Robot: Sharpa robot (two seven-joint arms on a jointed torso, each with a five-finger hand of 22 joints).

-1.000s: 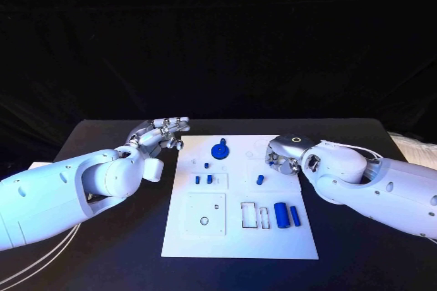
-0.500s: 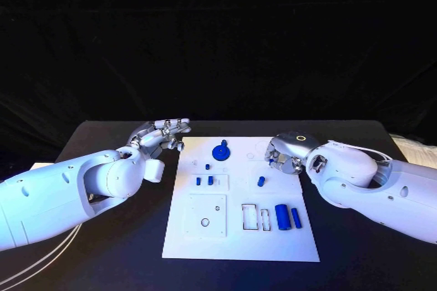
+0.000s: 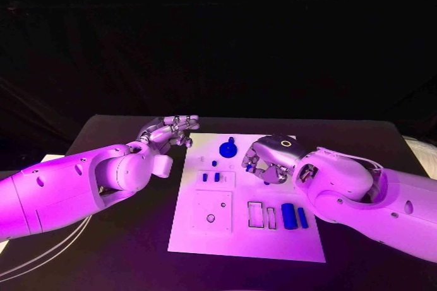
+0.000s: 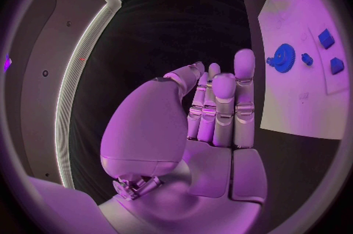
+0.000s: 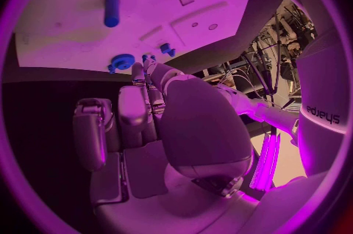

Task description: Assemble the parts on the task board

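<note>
A: Silver fingers first: the left hand [image 3: 169,130] is hovering over the black table [image 3: 109,240] just off the task board [image 3: 239,240]'s far left corner. What are they doing?

B: They are lying straight and side by side, thumb folded near them, gripping nothing; the left wrist view [image 4: 220,110] is showing the palm bare, so it is standing open.

A: And the parts, going from the board's left edge across?

B: Near the far edge a blue gear [image 3: 226,149] is lying flat, a short stub sticking out of it toward the far edge. Just nearer, two small blue blocks [image 3: 211,177] are sitting side by side in a raised square frame, their long axes running from near edge to far edge. A second square plate [image 3: 211,213] with a small oval hole is lying nearer still.

A: Further right?

B: Two narrow rectangular slots [image 3: 261,215] are running lengthwise from near to far, and just beside them a thick blue cylinder [image 3: 288,216] and a thinner blue bar [image 3: 302,218] are lying parallel, long axes the same way, close to the board's right edge.

A: And the right hand [image 3: 266,160]?

B: It is hanging over the board's right half, beyond the cylinder, fingers curled downward. A small blue peg [image 3: 267,180] is showing just under the fingertips; they are pinching it. In the right wrist view the hand [image 5: 150,113] is pointing toward the gear [image 5: 120,62].
</note>
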